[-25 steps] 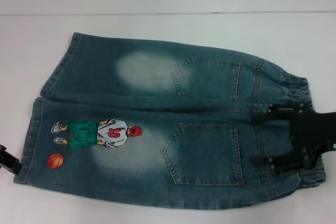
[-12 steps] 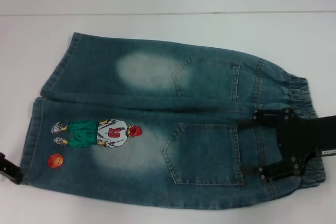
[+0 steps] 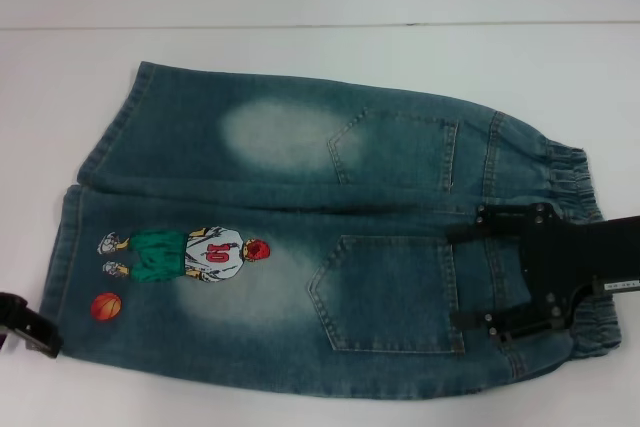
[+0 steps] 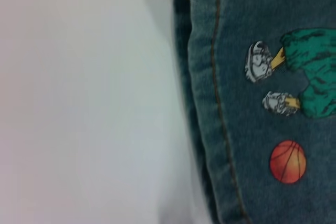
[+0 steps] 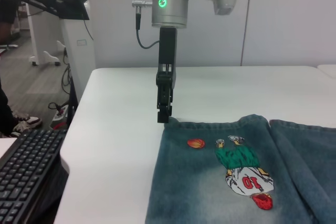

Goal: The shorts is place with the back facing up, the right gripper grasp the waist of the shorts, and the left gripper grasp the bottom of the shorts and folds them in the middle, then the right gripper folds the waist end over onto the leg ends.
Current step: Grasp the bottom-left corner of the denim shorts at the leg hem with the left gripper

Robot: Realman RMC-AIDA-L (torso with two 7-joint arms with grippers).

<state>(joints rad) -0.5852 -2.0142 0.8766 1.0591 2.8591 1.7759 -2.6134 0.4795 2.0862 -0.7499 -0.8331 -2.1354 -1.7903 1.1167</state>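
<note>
The blue-green denim shorts point(image 3: 300, 247) lie flat on the white table, back pockets up. The ruffled waist point(image 3: 572, 172) is at the right and the bottom hems point(image 3: 62, 247) at the left, near the cartoon boy patch point(image 3: 190, 254). My right gripper point(image 3: 478, 269) hovers open over the waist end, its two fingers spread on either side of the near pocket's waist side. My left gripper point(image 3: 25, 322) is at the near left corner, just off the hem; the right wrist view shows the left gripper point(image 5: 164, 114) hanging upright at the hem's corner. The left wrist view shows the stitched hem point(image 4: 210, 103) and basketball patch point(image 4: 287, 161).
The white table point(image 3: 300, 57) extends beyond the shorts on the far side and left. In the right wrist view, a keyboard point(image 5: 26, 171) sits on a lower desk past the table's edge, and a person's arm rests at a stand farther back.
My right gripper has slid farther over the waist toward the near pocket. My left gripper has shifted slightly in toward the near hem corner. The shorts have not moved.
</note>
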